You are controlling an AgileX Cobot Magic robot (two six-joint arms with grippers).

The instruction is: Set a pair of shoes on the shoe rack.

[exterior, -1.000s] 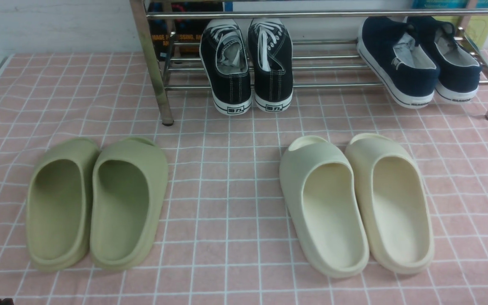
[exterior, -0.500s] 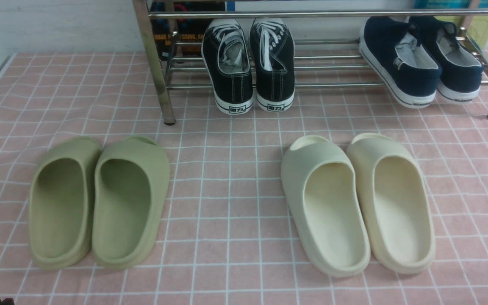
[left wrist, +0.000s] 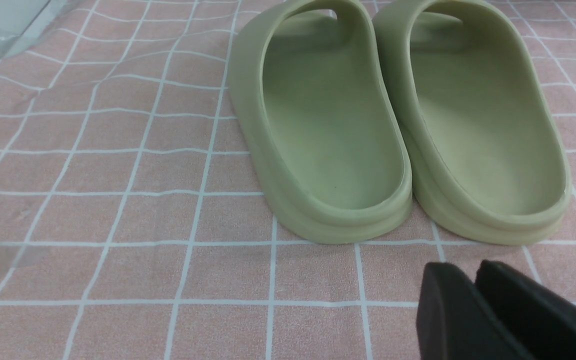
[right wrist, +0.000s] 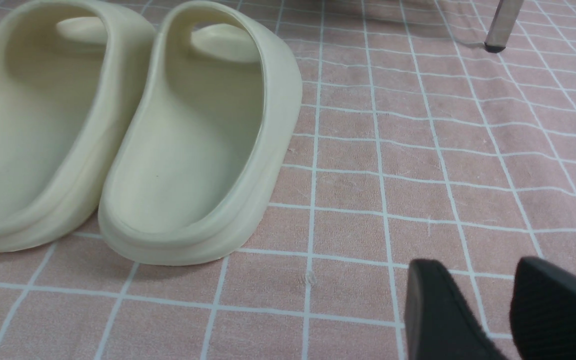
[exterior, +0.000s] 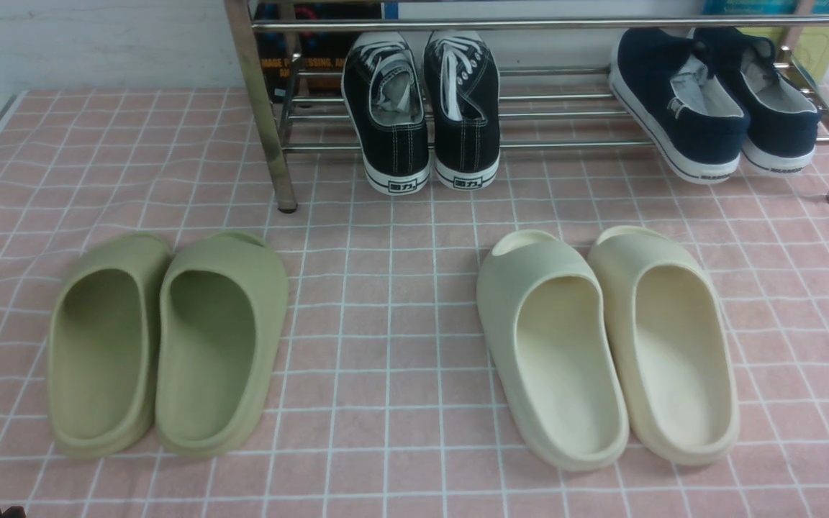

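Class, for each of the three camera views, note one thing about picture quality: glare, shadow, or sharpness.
Front view: even lighting, bright glare along the shoe rack legs, black sneakers sharp. Left wrist view: green slides crisp with soft shadow inside, the left end effector dark and featureless at the frame edge. Right wrist view: cream slides sharp, a faint shadow beside the rack leg, the right end effector slightly blurred.

Two black sneakers (exterior: 422,108), two navy slip-ons (exterior: 717,101), four foam slides (exterior: 386,345).
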